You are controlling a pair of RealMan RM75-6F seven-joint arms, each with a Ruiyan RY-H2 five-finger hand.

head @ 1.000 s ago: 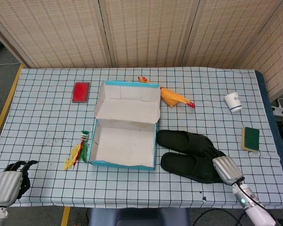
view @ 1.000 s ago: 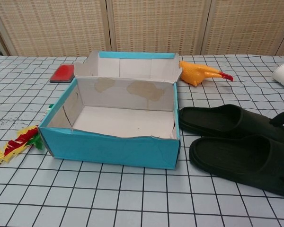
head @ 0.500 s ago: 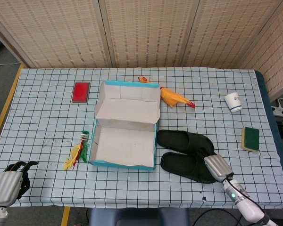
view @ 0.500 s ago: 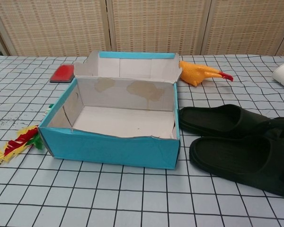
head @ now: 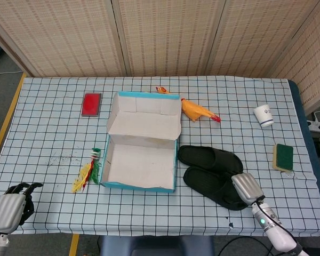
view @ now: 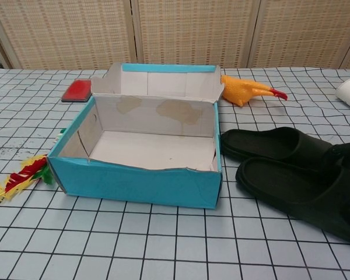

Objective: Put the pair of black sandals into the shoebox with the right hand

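Note:
The open blue shoebox (head: 138, 186) stands at the table's middle, its white inside bare and its lid folded back; its front wall (view: 134, 184) fills part of the chest view. Just right of it lie the two black sandals, the far one (head: 205, 156) flat and the near one (head: 210, 184) angled against it. My right hand (head: 247, 188) is closing at their toe ends, with dark fingers (view: 345, 150) over the sandals at the chest view's right edge. My left hand (head: 9, 209) hangs low at the front left corner, holding nothing, fingers loosely apart.
An orange rubber chicken (head: 197, 111) lies behind the box's right corner. A red flat block (head: 91, 104) sits at the back left. A feathered toy (head: 87, 172) is beside the box's left wall. A white cup (head: 264, 115) and a green sponge (head: 283, 156) are at the right.
My right hand moved left onto the sandals' toe ends. The near sandal has swung in against the far one. The left hand stays still.

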